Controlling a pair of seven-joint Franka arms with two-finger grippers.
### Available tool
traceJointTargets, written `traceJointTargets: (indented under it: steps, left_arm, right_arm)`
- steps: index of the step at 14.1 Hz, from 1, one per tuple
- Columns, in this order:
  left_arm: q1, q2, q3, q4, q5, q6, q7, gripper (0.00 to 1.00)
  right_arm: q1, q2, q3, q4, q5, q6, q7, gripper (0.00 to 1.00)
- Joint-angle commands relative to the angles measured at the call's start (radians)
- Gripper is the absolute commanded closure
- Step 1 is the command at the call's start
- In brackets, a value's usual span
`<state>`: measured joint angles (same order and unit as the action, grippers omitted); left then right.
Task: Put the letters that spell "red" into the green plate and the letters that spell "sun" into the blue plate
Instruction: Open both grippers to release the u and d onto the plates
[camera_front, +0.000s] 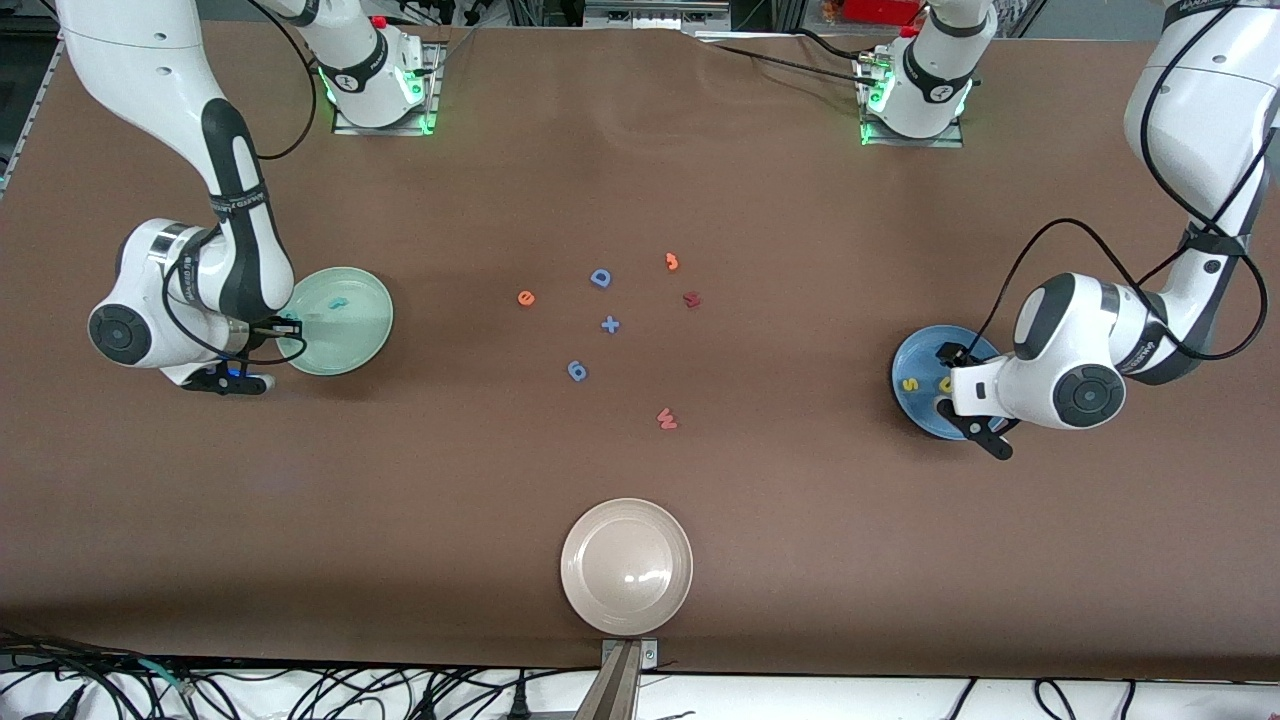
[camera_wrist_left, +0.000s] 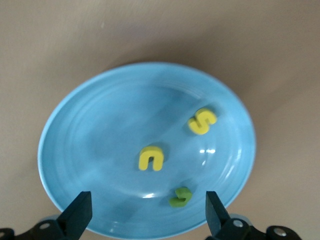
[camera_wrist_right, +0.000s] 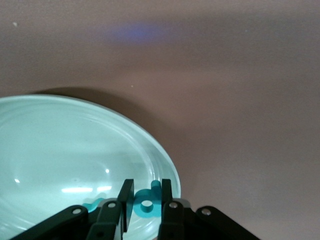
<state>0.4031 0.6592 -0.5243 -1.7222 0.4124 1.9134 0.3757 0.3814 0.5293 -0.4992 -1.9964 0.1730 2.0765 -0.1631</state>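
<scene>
Three small foam letters, yellow "s" (camera_wrist_left: 202, 121), yellow "u" (camera_wrist_left: 151, 158), olive "n" (camera_wrist_left: 180, 197), lie in round blue plate (camera_wrist_left: 90, 125); left gripper (camera_wrist_left: 145, 212) released above; right gripper (camera_wrist_right: 145, 200) clenches teal "d" (camera_wrist_right: 147, 204) over mint-green plate (camera_wrist_right: 50, 150), teal "r" (camera_front: 338, 303) inside; next drop it, fetch orange "e" (camera_front: 526, 297).

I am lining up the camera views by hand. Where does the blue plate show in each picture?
Front view: the blue plate sits at the left arm's end of the table, partly under the left end effector.
Left wrist view: it fills the middle of the picture.
Right wrist view: not in it.
Shared landmark: the yellow s lying in the plate.
</scene>
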Motion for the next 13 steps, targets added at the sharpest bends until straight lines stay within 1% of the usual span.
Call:
traceJointTargets:
  steps: [1,4,5,6,7,8,9,10,12,13]
  left_arm:
    - [0.005,-0.044,-0.049,0.006,0.014,-0.031,0.002,0.00]
    - [0.005,-0.087,-0.097,0.018,-0.004,-0.034,-0.008,0.00]
    - [0.003,-0.098,-0.098,0.029,-0.048,-0.054,-0.008,0.00]
    - [0.000,-0.098,-0.102,0.048,-0.085,-0.080,-0.008,0.00]
    - [-0.001,-0.098,-0.102,0.058,-0.095,-0.103,-0.008,0.00]
    - [-0.003,-0.098,-0.108,0.061,-0.095,-0.108,-0.008,0.00]
    - [-0.004,-0.098,-0.108,0.059,-0.095,-0.108,-0.008,0.00]
    - [-0.004,-0.096,-0.108,0.061,-0.095,-0.108,-0.017,0.00]
    - [-0.004,-0.098,-0.109,0.062,-0.092,-0.108,-0.038,0.00]
    - [-0.004,-0.096,-0.109,0.078,-0.090,-0.108,-0.047,0.00]
  right_arm:
    - [0.007,0.001,0.004,-0.010,0.034,0.011,-0.016,0.87]
    - [0.005,0.014,0.008,-0.012,0.043,0.014,-0.016,0.87]
    - [0.005,0.023,0.010,-0.010,0.058,0.014,-0.016,0.85]
    - [0.005,0.024,0.010,-0.010,0.060,0.013,-0.018,0.81]
    - [0.005,0.024,0.010,-0.010,0.060,0.011,-0.018,0.64]
    - [0.007,0.024,0.010,-0.010,0.060,0.011,-0.016,0.27]
    - [0.007,0.024,0.010,-0.010,0.062,0.011,-0.016,0.04]
    - [0.007,0.023,0.010,-0.010,0.062,0.007,-0.016,0.02]
    - [0.016,0.006,0.011,-0.001,0.062,-0.015,0.000,0.02]
    - [0.023,-0.015,0.011,0.007,0.062,-0.051,0.016,0.02]
